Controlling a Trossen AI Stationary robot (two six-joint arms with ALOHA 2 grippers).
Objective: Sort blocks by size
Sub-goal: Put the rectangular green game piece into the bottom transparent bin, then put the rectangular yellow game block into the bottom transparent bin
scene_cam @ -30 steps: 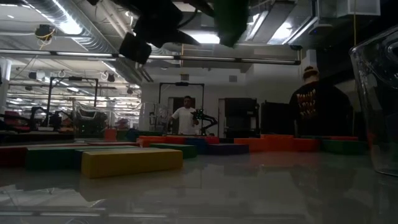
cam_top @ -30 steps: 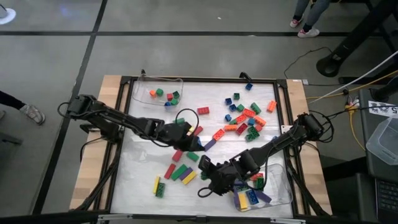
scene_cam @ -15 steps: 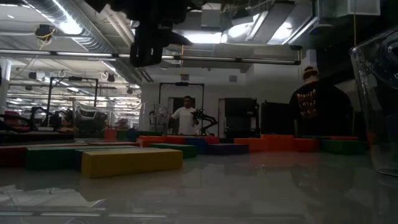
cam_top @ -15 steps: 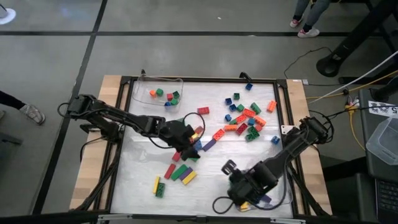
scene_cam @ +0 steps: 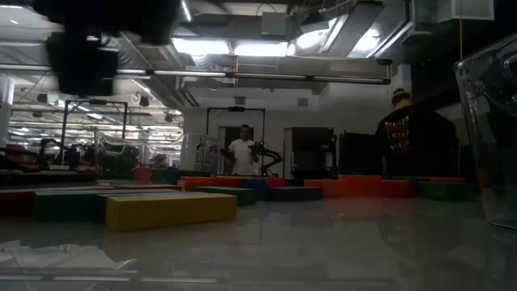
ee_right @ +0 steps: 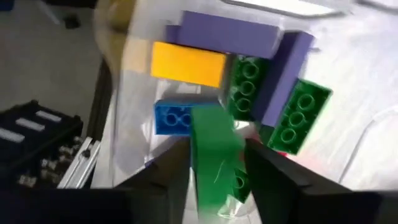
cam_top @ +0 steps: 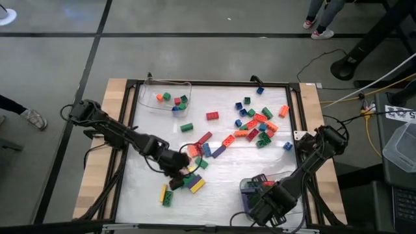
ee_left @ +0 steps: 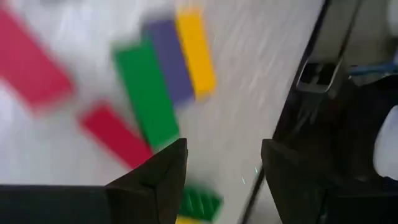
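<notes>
My right gripper (cam_top: 259, 195) is opening around a long green block (ee_right: 214, 149) over the clear tray (cam_top: 296, 181) at the table's near right. In the tray lie yellow (ee_right: 188, 62), purple (ee_right: 230, 28), blue (ee_right: 173, 118) and green blocks (ee_right: 305, 118). My left gripper (cam_top: 177, 173) is open and empty, low over a cluster of long red, green, purple and yellow blocks (cam_top: 190, 181) that lie flat on the table. The cluster also shows in the left wrist view (ee_left: 149, 93). My right gripper is letting go of the long green block between its two fingers, one on each long side (ee_right: 198, 146). The fingers come from above, pointing down. The block is lifted clear, above the blocks in the tray.
A second clear tray (cam_top: 166, 88) at the far left holds several small blocks. A loose pile of mixed blocks (cam_top: 257, 123) lies at the far right of the table. Single blocks lie at the middle (cam_top: 186, 127), (cam_top: 212, 116). A yellow and a green block (cam_top: 165, 195) lie near the front edge.
My right gripper has carried the green block from the table's middle toward the near right corner and now stands over the tray there. My left gripper has gone toward the near edge and down, to the cluster of long blocks.
</notes>
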